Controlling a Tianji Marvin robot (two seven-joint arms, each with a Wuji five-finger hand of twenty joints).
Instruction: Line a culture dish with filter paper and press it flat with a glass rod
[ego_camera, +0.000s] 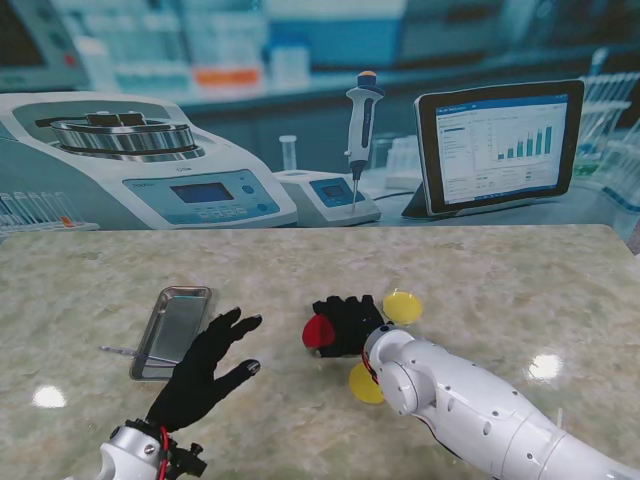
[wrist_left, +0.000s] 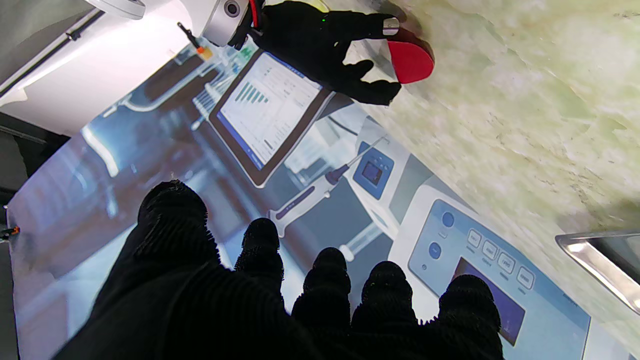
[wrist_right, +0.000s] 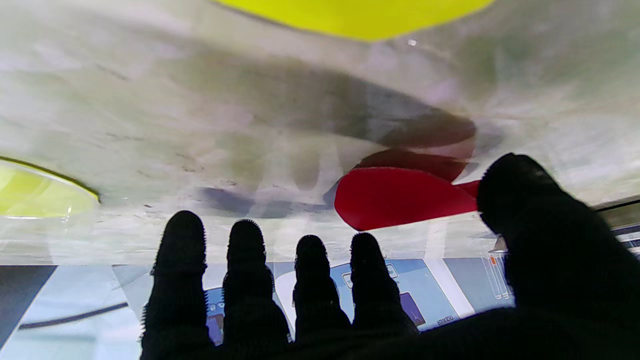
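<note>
Red filter paper (ego_camera: 318, 332) pinched by right robot hand (ego_camera: 348, 322), left robot hand (ego_camera: 205, 368) spread, holding nothing

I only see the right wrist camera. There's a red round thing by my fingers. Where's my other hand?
Observer: The left hand is on the left side of the stand view, open with its fingers spread, holding nothing.
Operator: Is anything next to it?
Observer: Yes, a metal tray lies flat on the table, just left of its fingertips.
Operator: Am I holding the red thing?
Observer: The left wrist view shows the right hand pinching the red disc between a fingertip and the thumb, with the disc looking tilted off the table.
</note>
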